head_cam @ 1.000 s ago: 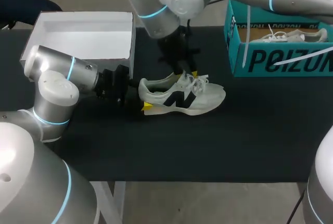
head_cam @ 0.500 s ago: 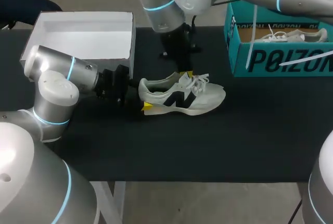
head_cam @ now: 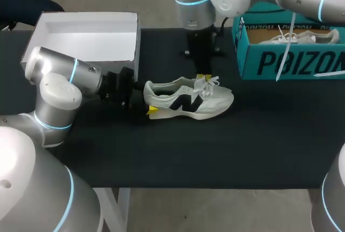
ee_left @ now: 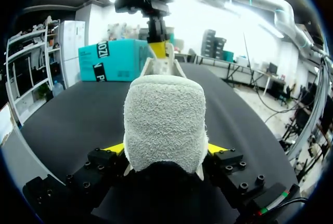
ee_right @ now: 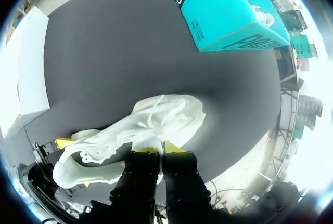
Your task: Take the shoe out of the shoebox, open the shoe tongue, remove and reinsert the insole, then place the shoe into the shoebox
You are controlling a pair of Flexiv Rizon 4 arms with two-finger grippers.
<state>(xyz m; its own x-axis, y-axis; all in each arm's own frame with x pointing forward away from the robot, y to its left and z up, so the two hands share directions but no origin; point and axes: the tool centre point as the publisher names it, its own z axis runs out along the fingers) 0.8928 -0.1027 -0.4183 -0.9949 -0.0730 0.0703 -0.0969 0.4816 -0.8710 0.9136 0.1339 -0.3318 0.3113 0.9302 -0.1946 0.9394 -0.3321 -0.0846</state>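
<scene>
Starting at the left: white open cardboard box (head_cam: 86, 41) sits on the black surface (head_cam: 215, 146), nothing in it that I can see. Just beside it, the left end effector (ee_left: 165, 150) is low and level, grasping the heel of the white low-top sneaker with the dark side logo (head_cam: 188, 100). In the left wrist view both yellow tips press the padded heel from either side. The sneaker stands upright on its sole mid-surface with its toe toward the right, out of the box, laces up.

The right end effector (ee_right: 161, 150) comes down at the tongue and lace area. It is clenched with the fingers nearly together. I cannot tell if any tongue or lace is nipped between them.

The teal cardboard shoebox (head_cam: 291, 62) at far right holds a second pale shoe (head_cam: 302, 37).

Judgement: this is the tongue-opening step.

Risks:
- A pinch on lace rather than tongue would drag the whole sneaker.
- The soft heel padding may let the heel slip from the left grasp under an upward pull, tipping the toe.
- Tight laces may stop the tongue opening enough for the insole.
</scene>
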